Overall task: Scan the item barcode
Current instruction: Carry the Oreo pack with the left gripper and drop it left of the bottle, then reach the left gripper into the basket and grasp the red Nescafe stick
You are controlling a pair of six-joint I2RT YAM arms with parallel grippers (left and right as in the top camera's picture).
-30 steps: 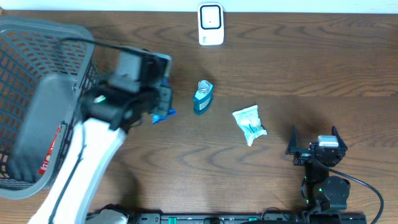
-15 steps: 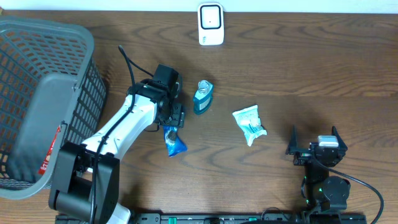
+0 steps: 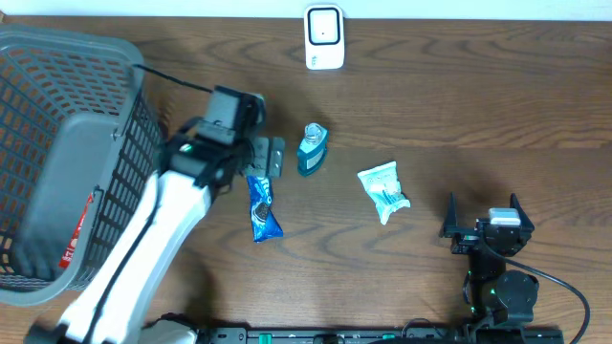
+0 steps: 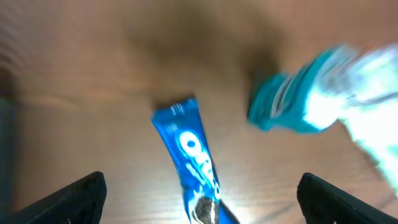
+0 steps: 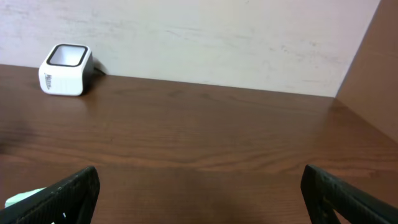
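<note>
The blue Oreo packet [image 3: 261, 205] lies flat on the bench [image 3: 430, 105], left of the middle and about halfway between the far and near edges. Its long side runs roughly from far to near. The left gripper [image 3: 266, 158] hangs over the packet's far end with its fingers spread wide and nothing between them.

From the left wrist, the packet [image 4: 194, 163] runs down the middle of the view to the bottom edge, with its crimped end uppermost. It sits between the two dark fingertips [image 4: 78, 198] of the left gripper [image 4: 202, 186], with bare wood showing on either side, so neither finger touches it. How high the gripper stands above it cannot be told.

A teal bottle [image 3: 311, 148] stands just to the right of the gripper and clear of the packet. It is blurred in the wrist view [image 4: 298, 102]. Further right lies a white and teal sachet [image 3: 383, 192].

The white scanner [image 3: 324, 38] stands at the far edge near the middle, well apart from the packet. A grey mesh basket [image 3: 57, 86] fills the left end of the bench.

The right gripper [image 3: 483, 212] sits near the near right corner with its fingers wide apart, holding nothing. Its wrist view shows the right gripper [image 5: 199, 190] over bare bench, with the scanner [image 5: 64, 70] far off to the left.
</note>
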